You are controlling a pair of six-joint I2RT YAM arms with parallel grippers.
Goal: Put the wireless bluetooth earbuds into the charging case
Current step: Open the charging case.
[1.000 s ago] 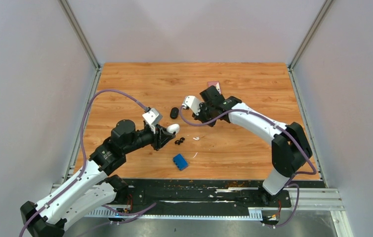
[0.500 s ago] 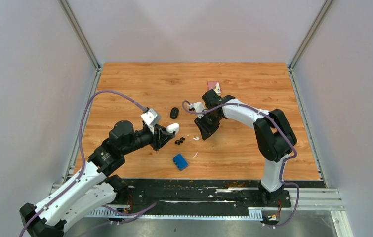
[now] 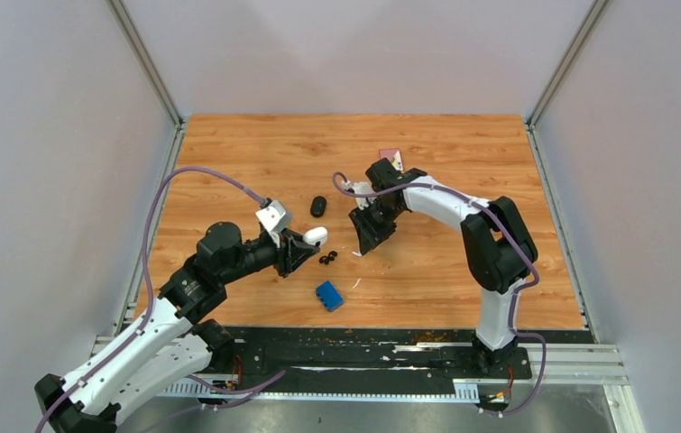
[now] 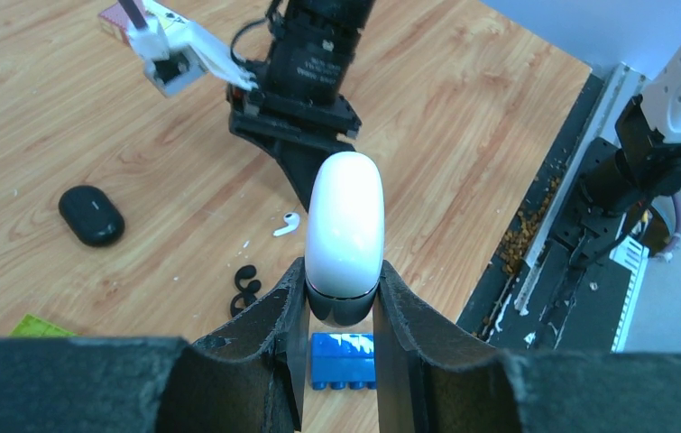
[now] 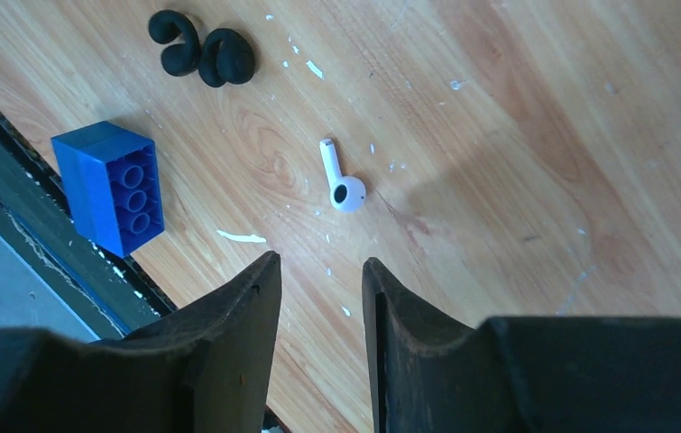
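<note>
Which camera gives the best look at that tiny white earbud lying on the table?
The right wrist view: the white earbud shows large there, stem and round head clear. The left wrist view shows it small, beyond the white case. From the top view it is only a tiny white speck.

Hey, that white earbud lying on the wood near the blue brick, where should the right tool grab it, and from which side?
Come straight down with the right tool and pinch the white earbud across its rounded head. It lies flat on the table, and the head is thicker than the thin stem, so it is probably the surer hold.
</note>
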